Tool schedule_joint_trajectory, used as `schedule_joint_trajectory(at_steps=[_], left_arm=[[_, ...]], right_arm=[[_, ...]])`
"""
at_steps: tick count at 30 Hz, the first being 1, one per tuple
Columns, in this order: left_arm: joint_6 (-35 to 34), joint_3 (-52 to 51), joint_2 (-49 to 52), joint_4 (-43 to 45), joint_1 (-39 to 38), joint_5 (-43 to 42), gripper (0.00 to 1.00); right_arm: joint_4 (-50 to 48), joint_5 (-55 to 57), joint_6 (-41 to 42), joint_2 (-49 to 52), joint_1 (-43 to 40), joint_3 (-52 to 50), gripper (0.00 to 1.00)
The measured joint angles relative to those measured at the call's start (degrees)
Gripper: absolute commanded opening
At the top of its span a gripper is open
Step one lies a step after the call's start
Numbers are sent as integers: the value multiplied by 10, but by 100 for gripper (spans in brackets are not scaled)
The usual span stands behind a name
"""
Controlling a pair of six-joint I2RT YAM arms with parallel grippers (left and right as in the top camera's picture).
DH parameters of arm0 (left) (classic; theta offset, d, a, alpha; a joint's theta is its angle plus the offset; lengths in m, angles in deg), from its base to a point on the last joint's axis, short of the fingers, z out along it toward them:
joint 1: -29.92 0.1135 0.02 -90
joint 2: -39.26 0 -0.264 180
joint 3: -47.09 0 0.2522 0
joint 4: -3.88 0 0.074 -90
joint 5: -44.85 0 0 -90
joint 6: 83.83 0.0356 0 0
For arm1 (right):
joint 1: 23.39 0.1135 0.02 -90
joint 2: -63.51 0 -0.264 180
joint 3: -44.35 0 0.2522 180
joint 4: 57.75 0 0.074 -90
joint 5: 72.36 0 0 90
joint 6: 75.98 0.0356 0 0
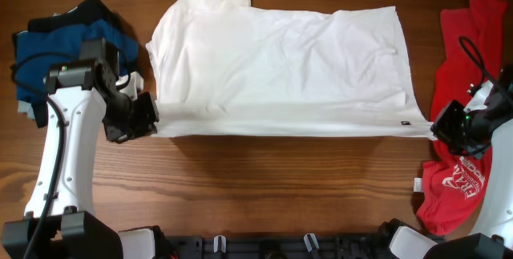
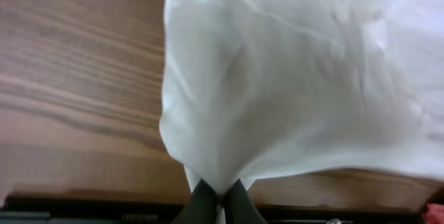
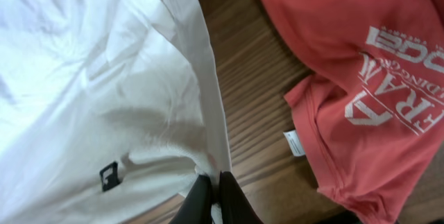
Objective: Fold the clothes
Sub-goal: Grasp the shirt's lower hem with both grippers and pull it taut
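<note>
Overhead first: shows one big white T-shirt [image 1: 280, 70] spread flat across the middle of the wooden table [image 1: 264, 183], one sleeve poking out at the far left, one small black tag [image 1: 405, 119] near the front right corner. Also one red T-shirt [image 1: 469, 42], crumpled at the right edge. And one pile of folded garments [image 1: 64, 46] over at the left, blue and black with a sliver of something paler, so three colours at least. Two arms, two grippers: left gripper [image 1: 152, 119] at the white tee's near left corner, right gripper [image 1: 439, 128] at the near right corner.

Left wrist: both fingers squeezed together on a bunched corner of white cloth, fabric fanning out over the wood beyond.

Right wrist: same deal, both fingers clamped on the white hem edge, black tag just beside the pinch. Red tee off to the right with white lettering [image 3: 399, 85] and one little white label [image 3: 294, 143] on its edge, with a strip of bare wood between white and red, not touching here.
</note>
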State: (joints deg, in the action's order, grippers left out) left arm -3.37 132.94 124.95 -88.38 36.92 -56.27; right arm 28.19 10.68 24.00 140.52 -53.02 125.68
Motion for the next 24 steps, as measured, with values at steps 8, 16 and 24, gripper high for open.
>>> schedule_joint_trajectory(at_steps=[8, 16, 24], left_arm=[[-38, -37, -2, 13, 16, 16, 4], [-49, -41, -2, 144, 16, 14, 4], [-50, -43, 1, 243, -9, 12, 4]], right_arm=[[-1, -3, 3, 0, -24, -1, 4], [-57, -36, -2, 19, -24, -1, 4], [-118, -58, -7, 92, -12, -1, 4]])
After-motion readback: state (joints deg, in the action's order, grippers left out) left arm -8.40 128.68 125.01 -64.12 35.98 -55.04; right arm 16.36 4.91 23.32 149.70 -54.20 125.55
